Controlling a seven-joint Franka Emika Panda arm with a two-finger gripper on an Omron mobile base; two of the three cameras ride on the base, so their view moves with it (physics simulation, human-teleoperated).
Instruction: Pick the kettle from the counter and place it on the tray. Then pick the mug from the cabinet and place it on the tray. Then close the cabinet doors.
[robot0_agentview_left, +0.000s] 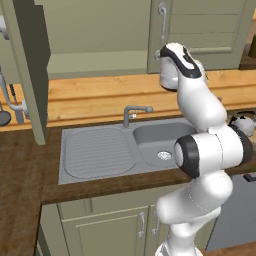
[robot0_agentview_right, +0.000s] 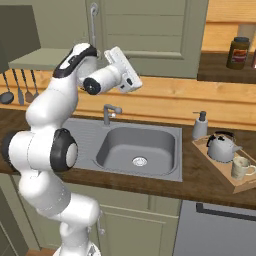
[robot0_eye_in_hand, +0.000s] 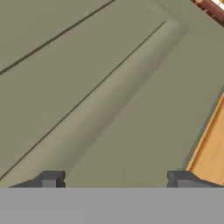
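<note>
The silver-grey kettle (robot0_agentview_right: 221, 146) and the cream mug (robot0_agentview_right: 241, 167) both stand on the light wooden tray (robot0_agentview_right: 226, 176) at the right of the counter; a bit of the kettle (robot0_agentview_left: 243, 121) peeks out behind my arm. The olive cabinet's right door (robot0_agentview_right: 145, 35) is closed, its bar handle (robot0_agentview_right: 93, 20) upright. The left door (robot0_agentview_left: 29, 70) stands swung out, baring the pale shelf (robot0_agentview_left: 95, 62). My gripper (robot0_eye_in_hand: 116, 181) is open and empty, close to the closed door's panel (robot0_eye_in_hand: 100, 87), and my hand (robot0_agentview_right: 122, 70) is raised in front of that door.
A grey sink (robot0_agentview_right: 137, 145) with its faucet (robot0_agentview_right: 111, 112) lies below the hand. A white soap dispenser (robot0_agentview_right: 200, 125) stands beside the tray. A dark brown jar (robot0_agentview_right: 238, 52) sits on the shelf at the right. Utensils (robot0_agentview_right: 20, 85) hang at the left wall.
</note>
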